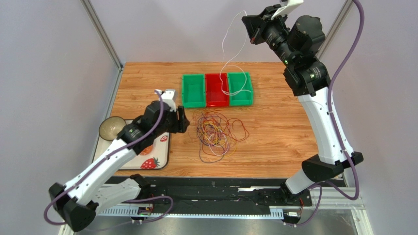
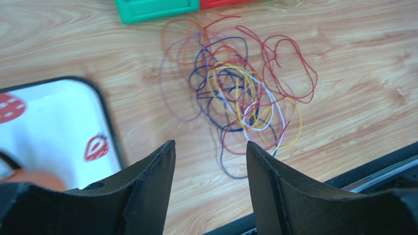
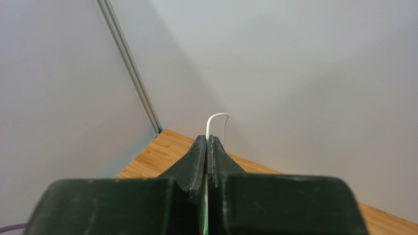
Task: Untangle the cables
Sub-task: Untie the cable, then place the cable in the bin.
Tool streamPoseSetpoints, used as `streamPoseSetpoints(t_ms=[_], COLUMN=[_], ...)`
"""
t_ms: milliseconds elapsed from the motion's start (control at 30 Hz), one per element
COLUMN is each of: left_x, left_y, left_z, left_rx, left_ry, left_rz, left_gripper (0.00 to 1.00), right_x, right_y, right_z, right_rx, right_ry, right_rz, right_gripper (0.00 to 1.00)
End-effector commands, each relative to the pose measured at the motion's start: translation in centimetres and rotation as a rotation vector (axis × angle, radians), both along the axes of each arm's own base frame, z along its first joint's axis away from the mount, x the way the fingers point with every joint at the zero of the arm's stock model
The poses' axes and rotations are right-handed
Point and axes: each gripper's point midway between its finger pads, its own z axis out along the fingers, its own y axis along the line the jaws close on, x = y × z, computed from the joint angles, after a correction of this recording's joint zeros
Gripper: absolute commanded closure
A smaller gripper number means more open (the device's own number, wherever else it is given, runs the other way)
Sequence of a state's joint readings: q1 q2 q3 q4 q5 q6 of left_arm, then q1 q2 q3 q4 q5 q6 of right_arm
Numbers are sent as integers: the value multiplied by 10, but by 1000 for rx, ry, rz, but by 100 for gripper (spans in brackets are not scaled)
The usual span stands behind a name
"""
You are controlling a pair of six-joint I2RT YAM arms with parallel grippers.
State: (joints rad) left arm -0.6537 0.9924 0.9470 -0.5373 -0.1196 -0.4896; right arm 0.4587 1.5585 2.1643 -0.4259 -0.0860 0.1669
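A tangle of thin cables (image 1: 216, 133) in purple, yellow, white and reddish-orange lies on the wooden table; it also shows in the left wrist view (image 2: 240, 93). My right gripper (image 1: 251, 30) is raised high at the back and shut on a white cable (image 1: 230, 49), which hangs in a loop down to the bins; its top arcs above the closed fingertips (image 3: 216, 120). My left gripper (image 1: 185, 120) is open and empty, just left of the tangle, fingers (image 2: 159, 166) above bare wood.
Three bins stand at the back: green (image 1: 193, 90), red (image 1: 216, 90), green (image 1: 241, 89). A white strawberry-print tray (image 1: 156, 156) and a bowl (image 1: 112, 127) sit at the left. A metal frame post (image 3: 130, 68) stands at the far corner.
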Motion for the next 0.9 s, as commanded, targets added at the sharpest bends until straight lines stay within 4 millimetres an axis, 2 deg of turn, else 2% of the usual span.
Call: streamPoseSetpoints(t_ms=[0, 33, 133, 267, 367, 633, 800, 867], left_x=[-36, -43, -53, -61, -65, -64, -65, -65], left_y=[50, 58, 76, 83, 93, 102, 104, 105], left_z=[11, 18, 21, 23, 21, 26, 28, 29], left_rx=[100, 90, 100, 84, 106, 114, 108, 104], left_ry=[12, -11, -46, -58, -46, -80, -96, -101], left_rz=[71, 81, 121, 133, 160, 198, 204, 207], left_gripper=[36, 36, 36, 35, 36, 36, 36, 36], right_x=[29, 36, 48, 63, 70, 102, 127, 139], right_y=[-11, -11, -13, -14, -16, -23, -40, -45], right_z=[-7, -12, -21, -34, -37, -56, -70, -81], right_rx=[-47, -54, -75, -96, -97, -132, -154, -159], right_ry=[-33, -23, -16, 5, 4, 22, 33, 47], right_rz=[-99, -104, -127, -143, -151, -196, -237, -242], right_gripper=[100, 100, 100, 100, 100, 100, 100, 100])
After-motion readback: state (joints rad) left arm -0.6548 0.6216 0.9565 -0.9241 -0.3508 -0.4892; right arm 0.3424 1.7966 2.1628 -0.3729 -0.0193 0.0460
